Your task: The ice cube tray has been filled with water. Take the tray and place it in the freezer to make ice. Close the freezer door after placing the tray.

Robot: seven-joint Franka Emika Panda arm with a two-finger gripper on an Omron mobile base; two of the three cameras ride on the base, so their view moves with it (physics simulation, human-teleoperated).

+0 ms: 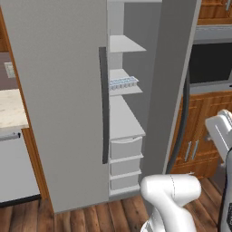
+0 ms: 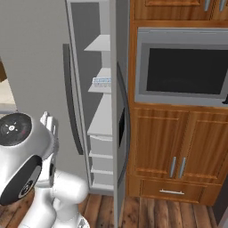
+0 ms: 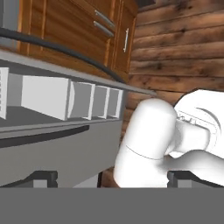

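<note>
Nearest, in the hand view: two small dark fingertips (image 3: 43,177) at the bottom edge, set far apart; jaws (image 3: 112,178) spread about as wide as possible, gripping nothing. Beyond them, rolled sideways, white freezer drawers (image 3: 94,101) and brown plank floor (image 3: 175,48).

In the base views, white robot arm (image 1: 170,195) low in front of the tall grey side-by-side refrigerator. Freezer door (image 1: 170,86), grey with dark curved bar handle (image 1: 181,122), swung open and seen edge-on; black dispenser panel (image 2: 121,127) on its face in the right base view. No brand, label or readable writing anywhere.

Inside the narrow grey freezer (image 1: 136,22): stacked white drawers at the bottom, white shelves above. Small white rectangular ice cube tray (image 1: 123,83) flat on the second shelf (image 1: 131,90) from the top, at its front edge, long axis running across the shelf, side to side. Pale blue water (image 1: 124,81) in two rows of square cells.

Farther right: wooden cabinets (image 2: 178,147) and a grey built-in microwave (image 2: 182,67) with dark window.
</note>
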